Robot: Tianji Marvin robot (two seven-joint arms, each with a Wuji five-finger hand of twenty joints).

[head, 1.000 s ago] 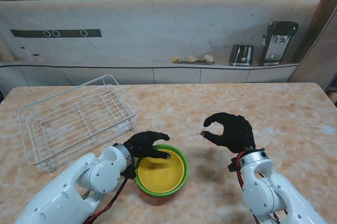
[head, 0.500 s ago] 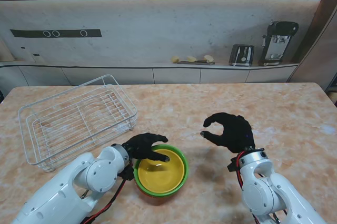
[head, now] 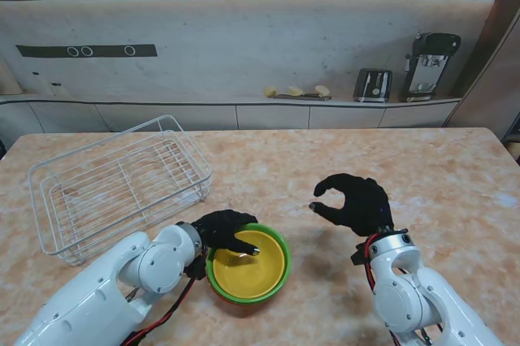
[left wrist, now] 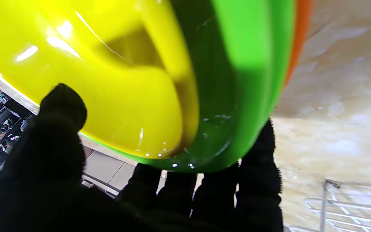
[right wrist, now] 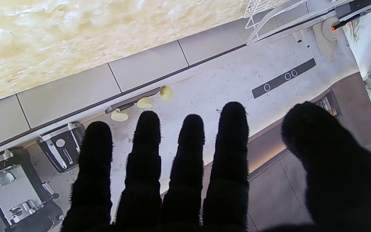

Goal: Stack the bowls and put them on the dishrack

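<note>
Here, going from the left of the stand's view, the wire dishrack (head: 122,183) is sitting empty at the left-centre of the frame on the marbled desk (head: 439,167), with its long side angled toward the bowls, which is probably why the left arm is the one working. Just right of it, at lower centre, the left hand (head: 221,229) is pinching the near-left rim of the bowl stack (head: 249,265): the thumb is lying inside the yellow bowl (head: 252,269) while the other fingers (left wrist: 259,180) are wrapping under the outer wall, as the left wrist view is showing. The yellow bowl is nesting in a green bowl (head: 280,242), and an orange bowl (left wrist: 298,42) is peeking out beneath both, so the stacking appears done and the stack is resting on the desk, or barely off it; I cannot tell which. A rim pinch like this is likely meant to carry all three together, though the glossy plastic could be slipping if the stack is tilting. Farther right, the right hand (head: 353,202) is hovering over bare desk, fingers curled loosely and apart, holding nothing, seemingly kept clear of the lift.
</note>
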